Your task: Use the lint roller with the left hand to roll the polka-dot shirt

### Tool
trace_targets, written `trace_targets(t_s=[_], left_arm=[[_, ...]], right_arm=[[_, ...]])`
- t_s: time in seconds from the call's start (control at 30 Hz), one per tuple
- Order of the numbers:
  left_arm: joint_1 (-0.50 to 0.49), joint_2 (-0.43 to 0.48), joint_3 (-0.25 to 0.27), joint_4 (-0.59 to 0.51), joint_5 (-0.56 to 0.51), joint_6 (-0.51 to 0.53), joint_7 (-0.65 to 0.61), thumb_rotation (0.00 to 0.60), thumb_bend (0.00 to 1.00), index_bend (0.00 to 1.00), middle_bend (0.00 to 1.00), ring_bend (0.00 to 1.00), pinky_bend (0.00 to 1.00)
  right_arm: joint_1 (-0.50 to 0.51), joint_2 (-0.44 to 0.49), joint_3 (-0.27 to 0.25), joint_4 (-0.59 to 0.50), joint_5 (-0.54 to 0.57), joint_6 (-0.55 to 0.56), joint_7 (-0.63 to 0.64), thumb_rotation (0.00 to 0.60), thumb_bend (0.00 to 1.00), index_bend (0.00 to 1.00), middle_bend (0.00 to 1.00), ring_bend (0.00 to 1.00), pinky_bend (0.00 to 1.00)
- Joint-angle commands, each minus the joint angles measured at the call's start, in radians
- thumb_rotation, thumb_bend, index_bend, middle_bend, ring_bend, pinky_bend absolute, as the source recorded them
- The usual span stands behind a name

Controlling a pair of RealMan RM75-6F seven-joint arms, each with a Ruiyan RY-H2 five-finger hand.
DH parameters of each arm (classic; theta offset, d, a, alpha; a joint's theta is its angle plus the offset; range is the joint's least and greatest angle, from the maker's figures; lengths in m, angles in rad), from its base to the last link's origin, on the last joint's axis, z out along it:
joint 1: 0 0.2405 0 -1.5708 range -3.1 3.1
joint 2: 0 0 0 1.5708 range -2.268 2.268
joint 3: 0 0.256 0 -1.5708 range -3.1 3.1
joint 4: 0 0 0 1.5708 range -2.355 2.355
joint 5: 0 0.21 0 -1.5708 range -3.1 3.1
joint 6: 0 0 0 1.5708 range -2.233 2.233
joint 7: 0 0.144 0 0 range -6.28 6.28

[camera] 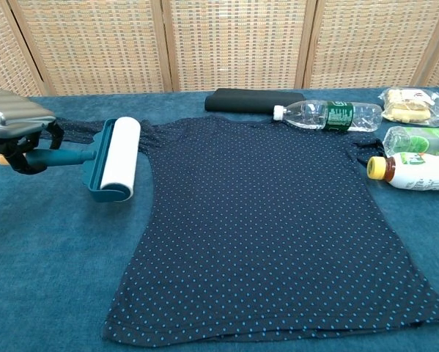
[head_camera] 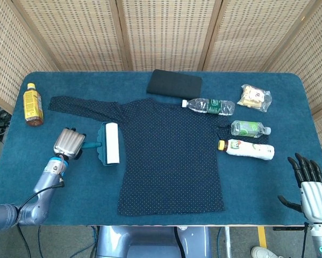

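While my left hand [head_camera: 69, 143] grips its teal handle, the lint roller [head_camera: 108, 143] lies with its white drum just off the left edge of the polka-dot shirt [head_camera: 169, 153], on the blue table [head_camera: 150, 200], below the sleeve that stretches to the far left. That shirt is spread flat across the middle. My right hand [head_camera: 309, 183] hovers at the near right corner, fingers apart, holding nothing. Right of the shirt lie a white bottle [head_camera: 245, 149] with a yellow cap, a clear bottle with a green label [head_camera: 249, 128], and farther back a water bottle [head_camera: 208, 106] touching the collar area. A snack bag [head_camera: 254, 97] sits far right, a black folded cloth [head_camera: 174, 83] behind the shirt, and an amber bottle [head_camera: 33, 104] lies far left.
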Motion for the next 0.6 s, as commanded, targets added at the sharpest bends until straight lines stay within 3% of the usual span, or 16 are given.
trace_targets(t_s=[0.03,0.13,0.2,0.27,0.4,0.6], left_arm=[[0.020,-0.055,-0.010,0.072,0.069,0.001,-0.030,0.600,0.63,0.65,0.31,0.31,0.38],[0.032,-0.072,-0.008,0.108,0.111,0.003,-0.033,0.600,0.46,0.52,0.19,0.21,0.31],[0.037,-0.069,-0.014,0.106,0.119,-0.003,-0.041,0.600,0.31,0.34,0.04,0.06,0.17],[0.042,-0.062,-0.019,0.097,0.124,-0.008,-0.046,0.600,0.24,0.22,0.00,0.01,0.09],[0.049,-0.041,-0.023,0.066,0.116,-0.016,-0.037,0.600,0.20,0.06,0.00,0.00,0.00],[0.081,-0.012,-0.036,0.027,0.131,0.020,-0.054,0.600,0.19,0.00,0.00,0.00,0.00]], right_arm=[[0.001,-0.002,0.000,0.004,0.003,-0.005,0.001,0.600,0.08,0.01,0.00,0.00,0.00],[0.002,-0.004,0.001,0.007,0.004,-0.004,0.003,0.600,0.08,0.01,0.00,0.00,0.00],[0.002,-0.004,0.001,0.007,0.004,-0.004,0.004,0.600,0.08,0.01,0.00,0.00,0.00],[0.002,-0.004,0.002,0.008,0.004,-0.003,0.003,0.600,0.08,0.01,0.00,0.00,0.00],[0.001,-0.004,0.002,0.006,0.002,-0.001,0.003,0.600,0.08,0.01,0.00,0.00,0.00],[0.000,-0.003,-0.002,0.003,-0.003,0.001,-0.004,0.600,0.08,0.01,0.00,0.00,0.00]])
